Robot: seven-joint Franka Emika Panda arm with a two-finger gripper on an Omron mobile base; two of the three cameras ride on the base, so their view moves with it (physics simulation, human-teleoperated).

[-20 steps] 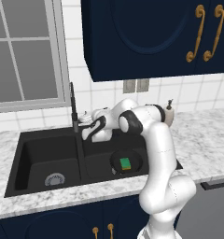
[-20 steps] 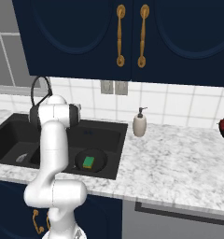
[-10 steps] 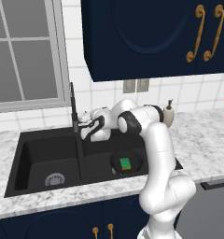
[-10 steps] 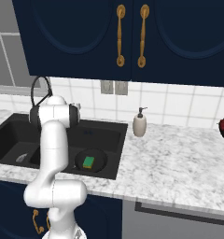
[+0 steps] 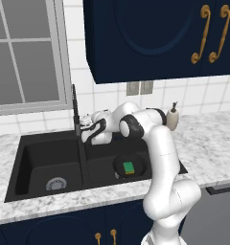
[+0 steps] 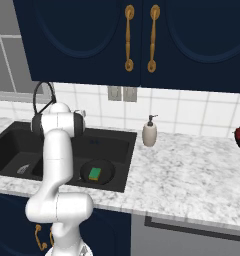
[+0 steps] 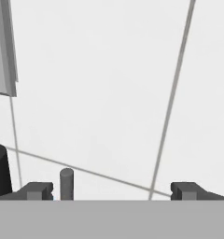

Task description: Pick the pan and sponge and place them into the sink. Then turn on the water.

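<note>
**Status: Items Placed in Sink, Water Not Yet Running**

The pan [image 5: 130, 166] is seen lying flat in the right basin of the sink [image 5: 50, 143], below the gripper [image 5: 86, 130] and on its arm side. The sponge [image 5: 129, 167] rests inside the pan, green face up. Both placements are judged complete. No stream is seen from the faucet [image 5: 75, 112], so the water step is judged to remain.

The gripper is held at the foot of the faucet, just above the divider between the basins. In the hand view, the fingertips [image 7: 37, 190] are shown far apart with nothing clamped between them. A short grey cylinder [image 7: 66, 184], which may be the faucet lever, stands just inside the left fingertip. Whether it is touched cannot be told. The tiled wall [image 7: 109, 93] lies straight ahead of the gripper.

Orientation of task items:
- Faucet: long axis vertical, rising above the gripper, with the neck arching at the top.
- Pan: the handle cannot be made out against the dark basin, so its heading cannot be told.
- Sponge: long axis roughly front to back across the basin.

The soap dispenser [image 6: 150, 132] stands on the counter, well apart from the gripper.
</note>
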